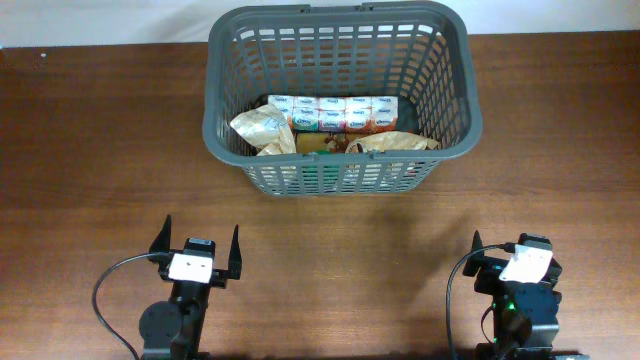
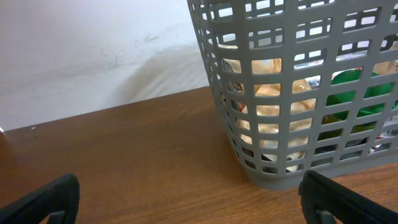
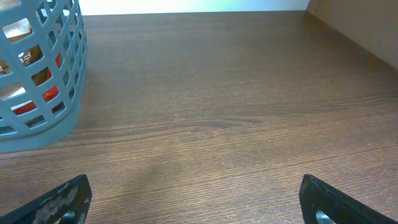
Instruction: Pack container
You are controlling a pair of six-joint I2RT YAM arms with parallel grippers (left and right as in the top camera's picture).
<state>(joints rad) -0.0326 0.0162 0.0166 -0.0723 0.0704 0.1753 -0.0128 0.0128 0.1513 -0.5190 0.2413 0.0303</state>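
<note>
Both the left gripper (image 1: 201,230) and right gripper (image 1: 515,250) gape empty, well apart from the basket (image 1: 214,90) at the far middle of the table (image 1: 100,150). Stiff plastic, probably light though part-filled; its thick rim looks the best hold.

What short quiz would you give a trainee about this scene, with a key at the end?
1. True or false: the left gripper is shut on an item.
2. Where does the row of cartons lie?
A. in front of the container
B. inside the container
C. behind the container
3. Fill in the missing word: the right gripper is empty and its jaws stand ___.

Key: 1. False; it is open and holds nothing. 2. B. 3. open.
</note>
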